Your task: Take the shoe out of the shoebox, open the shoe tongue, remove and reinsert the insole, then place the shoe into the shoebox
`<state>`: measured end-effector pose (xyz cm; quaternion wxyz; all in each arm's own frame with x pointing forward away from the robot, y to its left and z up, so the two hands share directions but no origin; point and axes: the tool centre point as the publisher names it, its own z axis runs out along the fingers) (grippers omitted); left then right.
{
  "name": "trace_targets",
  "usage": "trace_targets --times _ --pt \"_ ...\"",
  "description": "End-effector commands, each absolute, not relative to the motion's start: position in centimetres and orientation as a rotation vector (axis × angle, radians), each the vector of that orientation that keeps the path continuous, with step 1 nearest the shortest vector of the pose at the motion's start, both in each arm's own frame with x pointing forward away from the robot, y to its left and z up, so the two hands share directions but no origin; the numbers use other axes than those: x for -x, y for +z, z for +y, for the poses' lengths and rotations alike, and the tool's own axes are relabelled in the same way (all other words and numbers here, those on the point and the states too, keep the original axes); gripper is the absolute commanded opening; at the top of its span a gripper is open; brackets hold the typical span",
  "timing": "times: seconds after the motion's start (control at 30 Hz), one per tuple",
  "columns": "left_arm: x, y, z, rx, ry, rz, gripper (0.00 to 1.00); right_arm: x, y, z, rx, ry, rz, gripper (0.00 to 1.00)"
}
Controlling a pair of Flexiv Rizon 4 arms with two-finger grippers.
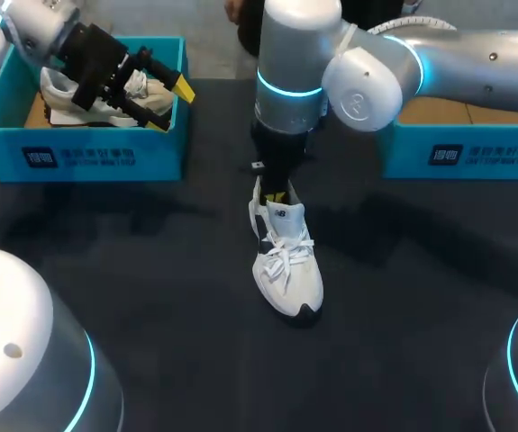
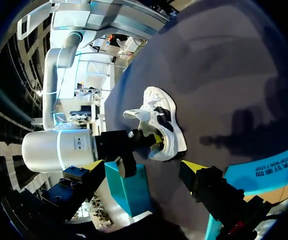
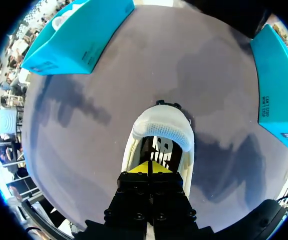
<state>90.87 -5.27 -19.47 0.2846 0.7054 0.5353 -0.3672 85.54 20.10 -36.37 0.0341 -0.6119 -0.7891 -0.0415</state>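
Observation:
A white shoe [image 1: 287,270] with black trim stands on the dark table near the middle, toe toward the front edge. My right gripper [image 1: 275,196] comes down from above, shut, with its yellow tips inside the shoe's heel opening; whether they pinch anything there is hidden. In the right wrist view the shoe [image 3: 164,131] lies straight ahead of the shut right gripper [image 3: 149,168]. My left gripper [image 1: 170,106] hangs open over the left shoebox [image 1: 87,153], holding nothing. From the left wrist the shoe [image 2: 161,125] shows far ahead of the open left gripper [image 2: 141,167].
Another white shoe [image 1: 105,99] lies inside the left shoebox. A second teal shoebox [image 1: 475,148] stands at the back right, under my right arm. Dark tabletop [image 1: 150,270] spreads around the shoe on all sides.

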Motion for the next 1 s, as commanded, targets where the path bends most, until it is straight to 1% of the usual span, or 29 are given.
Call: trace_targets --times 0.03,0.2,0.23,0.4,1.0 --pt "-90.8 -19.4 -5.3 -1.889 -0.978 1.434 1.0 -85.4 -36.4 20.1 1.884 -0.133 -2.427 0.0" --pt "-90.8 -19.4 -5.3 -1.889 -0.978 1.434 1.0 -85.4 -36.4 20.1 1.884 -0.133 -2.427 0.0" --pt "-90.8 -19.4 -5.3 -1.889 -0.978 1.434 1.0 -85.5 -36.7 20.0 1.905 -0.043 -2.389 0.0" --pt "-90.8 -19.4 -5.3 -1.889 -0.978 1.434 1.0 -85.3 -36.6 19.5 1.918 0.092 -2.363 0.0" --pt "-90.8 -19.4 -5.3 -1.889 -0.978 1.434 1.0 -82.2 -35.2 18.4 1.885 0.33 -2.327 0.0"
